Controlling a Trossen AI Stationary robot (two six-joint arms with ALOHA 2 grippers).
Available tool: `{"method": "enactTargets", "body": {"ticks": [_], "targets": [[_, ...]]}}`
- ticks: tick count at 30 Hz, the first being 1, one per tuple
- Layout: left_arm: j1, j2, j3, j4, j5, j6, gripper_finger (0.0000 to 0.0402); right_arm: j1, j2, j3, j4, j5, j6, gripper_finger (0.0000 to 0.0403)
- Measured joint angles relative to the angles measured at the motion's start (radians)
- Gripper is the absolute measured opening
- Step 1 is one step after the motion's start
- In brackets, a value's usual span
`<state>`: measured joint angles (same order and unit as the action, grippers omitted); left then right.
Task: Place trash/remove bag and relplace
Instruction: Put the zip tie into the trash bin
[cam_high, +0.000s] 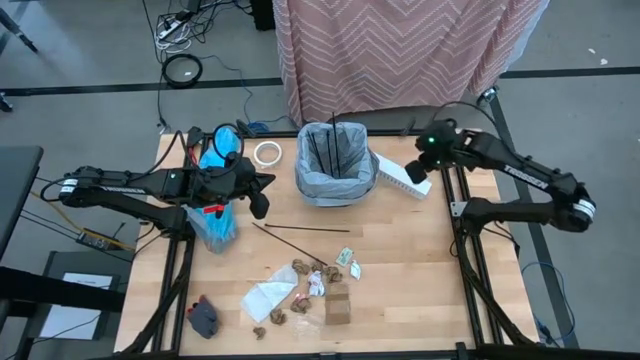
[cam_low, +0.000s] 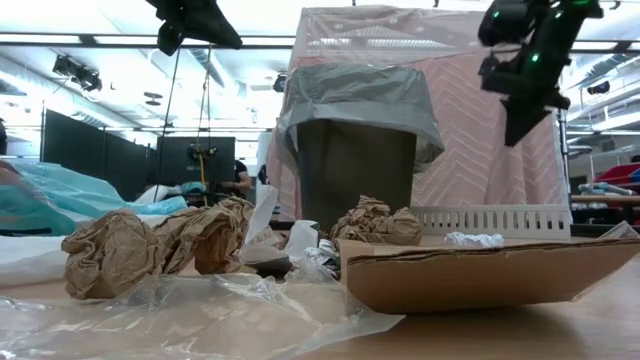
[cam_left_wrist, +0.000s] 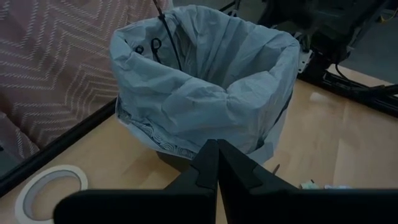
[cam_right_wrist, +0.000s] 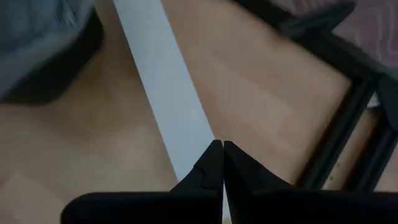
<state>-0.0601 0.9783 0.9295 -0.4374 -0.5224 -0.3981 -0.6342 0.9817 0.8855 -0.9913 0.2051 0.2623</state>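
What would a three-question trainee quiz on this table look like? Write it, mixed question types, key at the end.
1. True or false: the grey bag already lines the bin.
2. Which sits nearest the left hand? A) the white tape ring B) the cardboard scrap C) the long white box
3. Fill in: both hands, left and right, are ____ and hold nothing.

Key: 1 true; 2 A; 3 shut
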Motion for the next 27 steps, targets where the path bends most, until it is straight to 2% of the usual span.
{"method": "enactTargets", "body": {"ticks": [3, 7, 10, 13, 15, 17, 20, 23, 27], "targets": [[0.0, 0.0, 0.0, 0.002, 0.0, 0.004, 0.0015, 0.004, 0.051, 0.0, 0.024, -0.098, -0.018, 0.0002], [0.0, 0.0, 0.0, 0.044, 0.003, 0.04, 0.0015, 0.039, 0.08, 0.0, 0.123, -0.358, -0.062, 0.0001], [0.0, 0.0, 0.0, 0.094, 0.051, 0.055, 0.0015, 0.115, 0.08, 0.0, 0.229, -0.525, -0.049, 0.0002], [0.0, -0.005, 0.0, 0.141, 0.124, 0.054, 0.0015, 0.245, 0.079, 0.0, 0.313, -0.587, -0.024, 0.0005], [0.0, -0.006, 0.0, 0.181, 0.212, 0.053, 0.0015, 0.354, 0.079, 0.0, 0.362, -0.6, 0.009, 0.001], [-0.001, -0.009, 0.014, 0.187, 0.302, 0.054, 0.0015, 0.465, 0.079, 0.0, 0.422, -0.59, 0.056, 0.0016], [-0.002, -0.013, 0.055, 0.203, 0.423, 0.055, 0.0015, 0.634, 0.08, 0.0, 0.508, -0.483, 0.137, 0.0023], [-0.006, -0.02, 0.099, 0.168, 0.472, 0.081, 0.0015, 0.794, 0.103, 0.0, 0.537, -0.291, 0.195, 0.0026], [-0.017, -0.037, 0.129, 0.06, 0.455, 0.16, 0.0015, 0.946, 0.193, -0.014, 0.552, -0.019, 0.283, 0.0032]]}}
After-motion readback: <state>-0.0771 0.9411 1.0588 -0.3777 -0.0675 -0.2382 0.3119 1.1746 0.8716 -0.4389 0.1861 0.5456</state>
